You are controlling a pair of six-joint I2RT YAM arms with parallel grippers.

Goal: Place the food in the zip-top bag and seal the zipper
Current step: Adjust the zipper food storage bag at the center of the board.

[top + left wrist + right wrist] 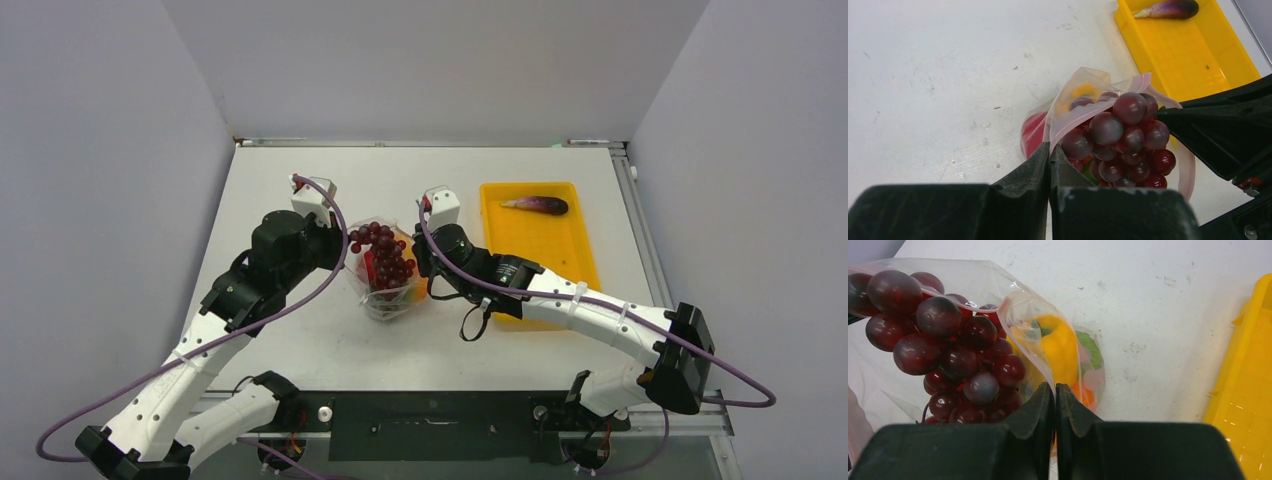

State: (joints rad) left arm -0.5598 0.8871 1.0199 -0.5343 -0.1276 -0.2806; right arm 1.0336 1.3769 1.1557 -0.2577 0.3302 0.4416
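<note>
The zip-top bag point(392, 296) stands mouth-up at the table's middle. The dark red grape bunch point(382, 254) sticks halfway out of its mouth. My left gripper point(1049, 147) is shut on the bag's left rim, pinching the pinkish zipper point(1073, 122). My right gripper point(1054, 386) is shut on the right rim. Through the clear plastic I see the yellow bell pepper point(1058, 347), an orange piece point(1083, 392) and a green piece point(1091, 349). The purple eggplant point(540, 205) lies apart in the yellow tray.
The yellow tray point(545, 255) sits to the right of the bag, close behind my right forearm, with the eggplant at its far end. Grey walls close in the table's back and sides.
</note>
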